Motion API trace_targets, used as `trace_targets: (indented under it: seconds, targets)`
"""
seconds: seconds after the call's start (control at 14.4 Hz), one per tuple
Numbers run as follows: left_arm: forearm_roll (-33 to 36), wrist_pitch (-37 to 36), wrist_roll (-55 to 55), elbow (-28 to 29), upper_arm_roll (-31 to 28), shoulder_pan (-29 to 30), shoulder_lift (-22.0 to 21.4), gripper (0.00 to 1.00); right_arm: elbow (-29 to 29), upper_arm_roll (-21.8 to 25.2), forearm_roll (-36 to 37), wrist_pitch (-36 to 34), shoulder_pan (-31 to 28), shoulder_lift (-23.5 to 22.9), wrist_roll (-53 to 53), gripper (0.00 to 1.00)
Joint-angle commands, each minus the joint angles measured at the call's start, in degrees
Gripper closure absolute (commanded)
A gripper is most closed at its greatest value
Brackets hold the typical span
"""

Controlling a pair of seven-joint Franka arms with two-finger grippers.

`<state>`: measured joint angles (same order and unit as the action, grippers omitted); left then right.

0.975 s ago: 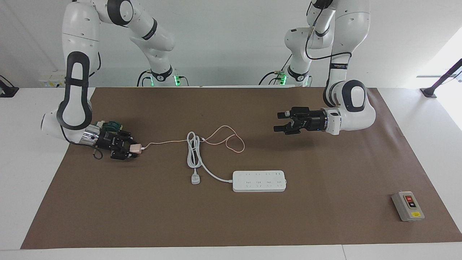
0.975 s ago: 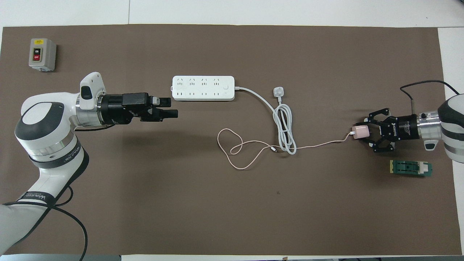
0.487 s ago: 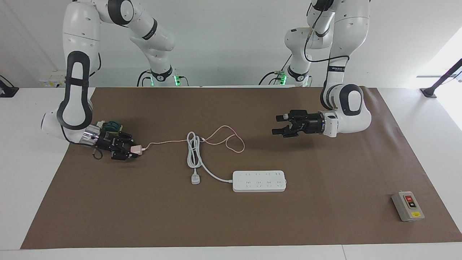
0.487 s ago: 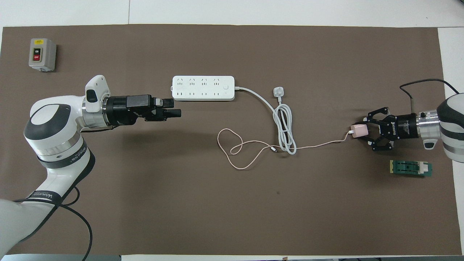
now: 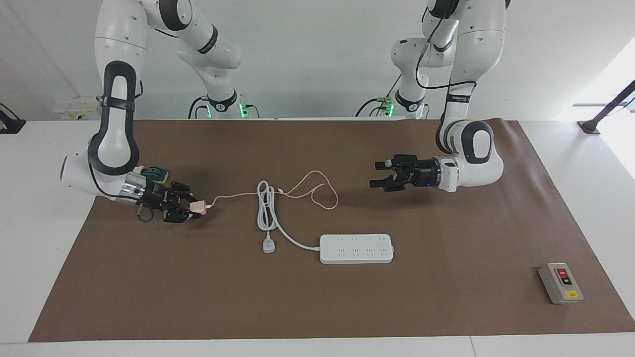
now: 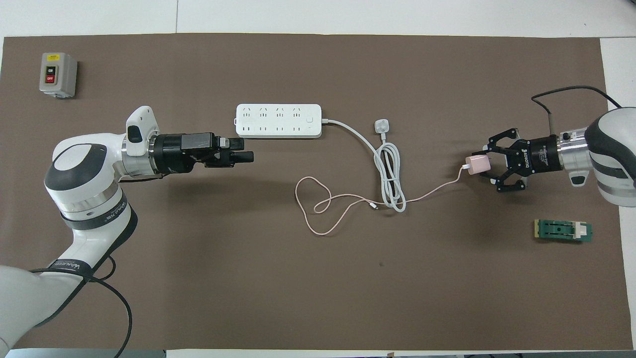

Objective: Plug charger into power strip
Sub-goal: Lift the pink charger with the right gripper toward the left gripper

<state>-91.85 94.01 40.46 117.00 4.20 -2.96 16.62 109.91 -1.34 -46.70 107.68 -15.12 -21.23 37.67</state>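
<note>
Here the right gripper (image 5: 197, 210) was clamped on the pink charger (image 5: 198, 207), held just above the mat at the right arm's end. The power strip (image 5: 356, 248) lay flat mid-table, farther from the robots, long axis running across the table, sockets up. The left gripper (image 5: 377, 175), fingers apart and empty, hung closer to the strip, waiting.

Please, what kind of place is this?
Probably a robotics lab bench: two white arms mounted at a table with a brown mat, with test items laid out, like a power strip and a grey switch box.
</note>
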Motion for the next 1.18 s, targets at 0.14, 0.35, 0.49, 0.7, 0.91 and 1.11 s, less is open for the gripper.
trace_targets:
  seconds: [0.14, 0.35, 0.49, 0.7, 0.91, 1.11]
  targets:
    - [-2.6, 3.5, 1.4, 0.8, -0.4, -3.7, -0.1, 0.00, 0.0, -0.7, -2.2, -0.4, 7.0, 5.9, 10.6, 1.00]
    - [-2.5, 3.4, 1.4, 0.9, -0.4, -3.7, -0.3, 0.00, -2.0, -0.7, -2.7, 2.6, 13.7, 7.1, 19.5, 1.00]
    - [-2.6, 3.3, 1.4, 0.9, -0.4, -3.7, -0.3, 0.00, -2.9, -0.7, -3.5, 4.2, 17.5, 7.2, 23.4, 1.00]
    - [-2.5, 2.8, 1.4, 0.9, -0.4, -3.4, -0.4, 0.00, -3.9, -0.7, -4.6, 8.1, 22.7, 7.2, 29.5, 1.00]
    - [-2.5, 2.7, 1.4, 0.9, -0.4, -3.1, -0.4, 0.00, -5.5, -0.7, -5.7, 14.6, 29.1, 6.8, 37.5, 1.00]
    - [-2.5, 2.8, 1.5, 0.9, -0.5, -3.2, -0.3, 0.00, -6.5, -0.7, -6.5, 21.9, 35.0, 6.4, 42.7, 1.00]
